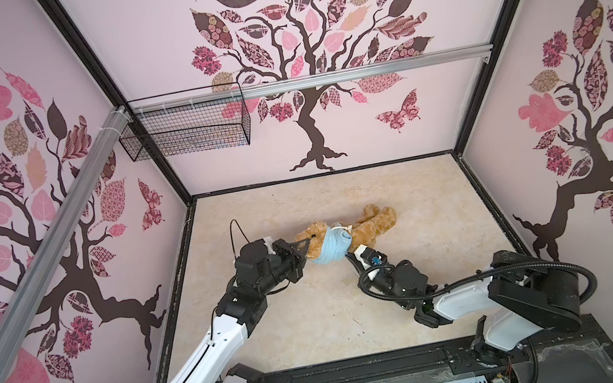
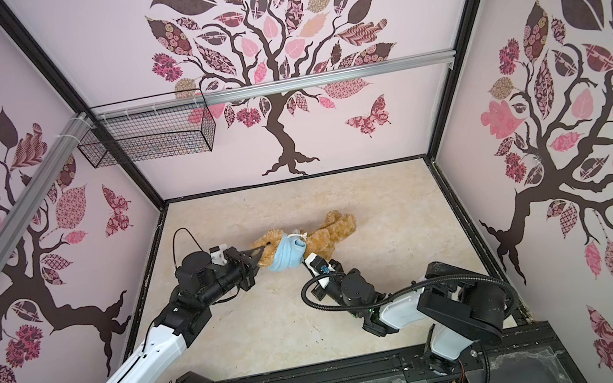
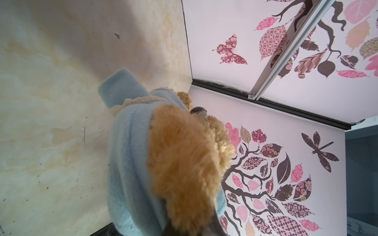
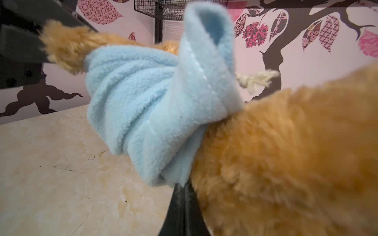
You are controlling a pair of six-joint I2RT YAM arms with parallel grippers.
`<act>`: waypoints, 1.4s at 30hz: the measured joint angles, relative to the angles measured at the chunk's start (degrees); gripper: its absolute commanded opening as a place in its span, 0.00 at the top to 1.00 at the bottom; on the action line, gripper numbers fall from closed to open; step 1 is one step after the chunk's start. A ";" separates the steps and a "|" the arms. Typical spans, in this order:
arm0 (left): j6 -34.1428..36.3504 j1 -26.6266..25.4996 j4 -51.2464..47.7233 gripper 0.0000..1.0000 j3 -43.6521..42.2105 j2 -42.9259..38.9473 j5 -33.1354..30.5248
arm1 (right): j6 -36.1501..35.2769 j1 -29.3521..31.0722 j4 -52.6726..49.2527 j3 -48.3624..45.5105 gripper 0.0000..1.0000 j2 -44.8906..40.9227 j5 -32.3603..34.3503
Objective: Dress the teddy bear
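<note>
Both grippers are pressed together on something soft, so start from those two grips. Your left gripper (image 1: 303, 250) is pinching a lump of golden plush that pokes out of the light blue shirt (image 1: 330, 246), close beside the head of the teddy bear (image 1: 370, 225). Whether it is a paw or an ear I cannot tell. Your right gripper (image 1: 349, 255) is closed on the shirt's lower edge, where the fleece meets the bear's trunk. In the right wrist view a thin fold of hem is nipped between the black fingertips (image 4: 180, 204).

The shirt sits bunched in a thick roll around the neck and shoulders. One sleeve (image 3: 120, 85) stands out empty, and a cream cord (image 4: 258, 78) dangles at its edge. The bear is held stretched out above the marbled table (image 1: 319, 325) near the middle, with its head toward your left arm and its legs trailing toward the back right.

By my reading, the step in hand is drawing the hem down over the trunk. Use the left grip only as an anchor. Pull with the right along the body toward the legs, low and slow, so the fleece unrolls and the whole toy isn't dragged along. Watch that hem, because so small a bite of fleece may slip free under load. If it starts to creep, ease off and take a deeper fold. Since one sleeve is visibly empty, don't haul the shirt fully down before that paw is sorted, or it may end up trapped under the fabric.
</note>
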 measured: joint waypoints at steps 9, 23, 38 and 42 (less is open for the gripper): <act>5.35 1.84 -3.06 1.00 0.00 -0.28 0.09 | 10.08 -0.57 -8.70 -2.47 1.00 -5.84 6.97; 13.70 8.35 -5.90 1.00 0.00 -0.33 1.03 | 25.38 -16.65 -26.43 -9.01 1.00 -14.05 8.50; 40.68 8.48 -0.61 1.00 2.25 5.53 15.82 | 20.44 -17.00 -45.16 4.76 0.58 -29.16 -23.87; 51.98 8.48 -1.29 1.00 3.80 5.07 21.59 | 23.28 -19.85 -52.26 10.88 0.59 -28.59 -32.87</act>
